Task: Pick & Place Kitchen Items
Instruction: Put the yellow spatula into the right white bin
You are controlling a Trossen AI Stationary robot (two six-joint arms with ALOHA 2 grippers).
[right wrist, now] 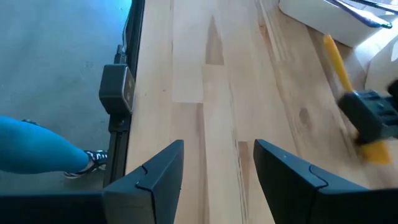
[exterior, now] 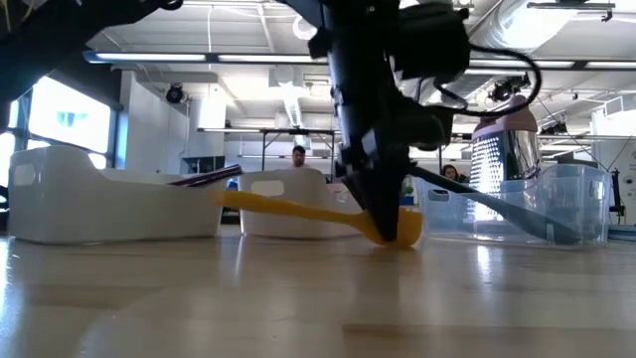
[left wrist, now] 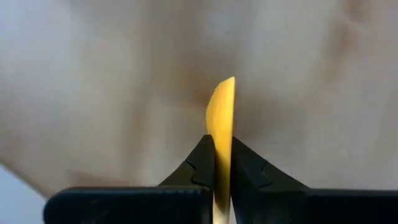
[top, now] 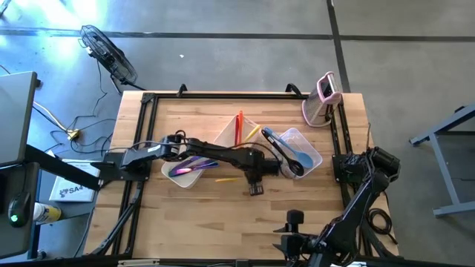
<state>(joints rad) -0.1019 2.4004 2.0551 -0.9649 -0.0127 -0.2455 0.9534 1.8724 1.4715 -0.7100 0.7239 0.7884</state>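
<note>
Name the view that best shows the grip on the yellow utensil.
Left wrist view: left pincer shut on the yellow utensil. Low view shows it tilted, handle end off the table, pincer at one end. High view shows only its handle. Right wrist view shows it far off.

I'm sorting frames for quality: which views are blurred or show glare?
Left wrist view: tabletop out of focus behind the yellow utensil in the left gripper. Right wrist view: that utensil's end smeared. Low view: ceiling lights reflect on the wood. High view: sharp.

Glossy pale wood table (exterior: 298, 308), smooth yellow plastic utensil (left wrist: 221, 118), clear plastic tubs (exterior: 556, 204).
</note>
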